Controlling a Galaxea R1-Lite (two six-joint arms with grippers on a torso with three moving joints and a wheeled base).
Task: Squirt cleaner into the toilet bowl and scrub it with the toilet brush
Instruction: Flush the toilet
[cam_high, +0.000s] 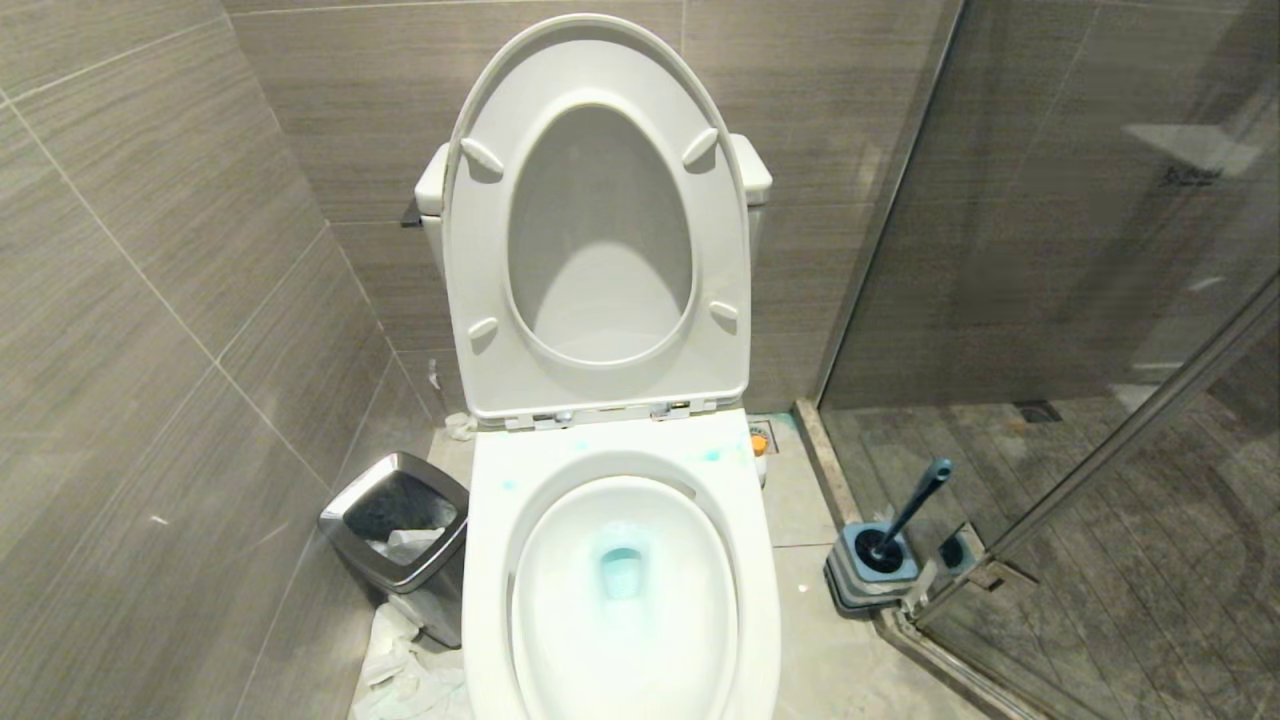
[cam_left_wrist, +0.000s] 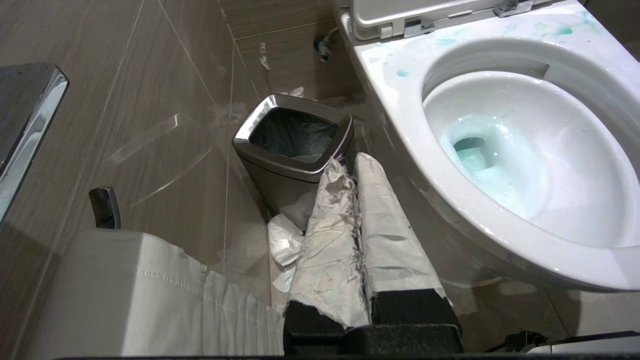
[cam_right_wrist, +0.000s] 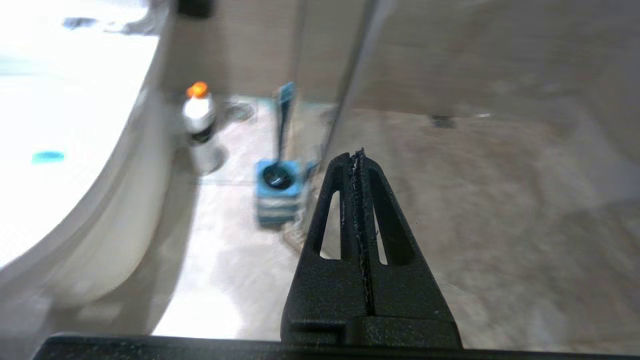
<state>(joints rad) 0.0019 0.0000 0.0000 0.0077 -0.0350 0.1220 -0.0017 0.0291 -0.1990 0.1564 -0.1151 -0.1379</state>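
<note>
Cleaner is pooled turquoise inside the toilet bowl. Right of the bowl, the toilet brush is stood in its holder, handle tilted up-right. Left gripper and right gripper are seen clenched, empty.

Tiled bathroom; toilet bowl, waste bin, glass shower door

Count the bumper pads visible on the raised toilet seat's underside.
4: two upper ones, left and right, and two lower, left and right. None appear hidden.
</note>
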